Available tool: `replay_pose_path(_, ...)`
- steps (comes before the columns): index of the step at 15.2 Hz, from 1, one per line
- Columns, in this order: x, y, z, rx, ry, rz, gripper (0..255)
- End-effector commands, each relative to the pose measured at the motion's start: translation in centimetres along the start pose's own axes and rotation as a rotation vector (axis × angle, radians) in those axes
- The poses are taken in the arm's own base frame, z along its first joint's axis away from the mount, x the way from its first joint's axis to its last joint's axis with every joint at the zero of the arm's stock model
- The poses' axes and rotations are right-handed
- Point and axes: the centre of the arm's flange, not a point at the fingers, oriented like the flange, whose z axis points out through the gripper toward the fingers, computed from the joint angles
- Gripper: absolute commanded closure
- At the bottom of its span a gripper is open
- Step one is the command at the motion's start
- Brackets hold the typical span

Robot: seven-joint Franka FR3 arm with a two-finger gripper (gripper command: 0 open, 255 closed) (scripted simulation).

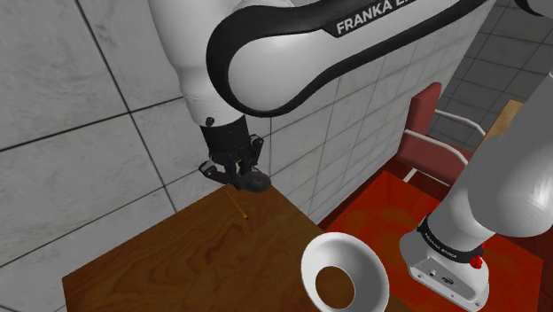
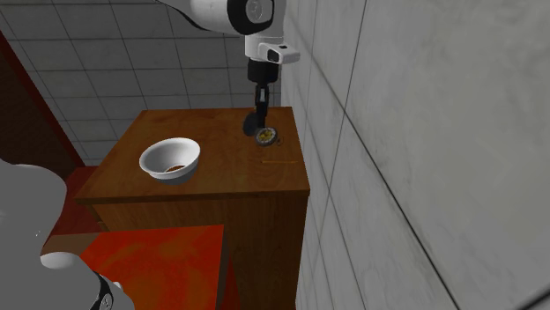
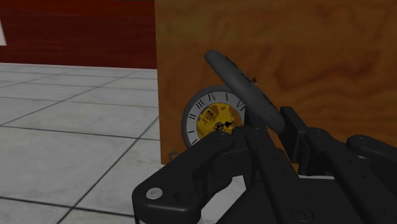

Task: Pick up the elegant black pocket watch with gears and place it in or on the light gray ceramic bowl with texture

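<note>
The black pocket watch shows a white dial with a gold geared centre, and its dark lid stands open. It sits at the far corner of the wooden table, close to the tiled wall. My gripper is down on it, with the fingers close together and clasping the lid's lower end. From the side, the gripper stands just above the watch; whether the watch has left the wood I cannot tell. The white bowl rests on the table's near end, apart from the watch.
A thin orange pencil-like stick lies on the wood just beside the watch. The tiled wall runs along the table's far side. A red floor and a red chair lie beyond the table's edge.
</note>
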Motion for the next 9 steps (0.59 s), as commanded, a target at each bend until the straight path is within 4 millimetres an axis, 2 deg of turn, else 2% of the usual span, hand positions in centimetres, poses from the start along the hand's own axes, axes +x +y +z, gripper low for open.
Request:
replay_pose_path(1,-0.1,0.2,-1.1,0.0,0.0,0.0,255)
replay_pose_path(8,-0.4,0.5,-4.5,0.0,0.0,0.0,255)
replay_pose_path(9,-1.7,0.5,-4.5,0.0,0.0,0.0,255)
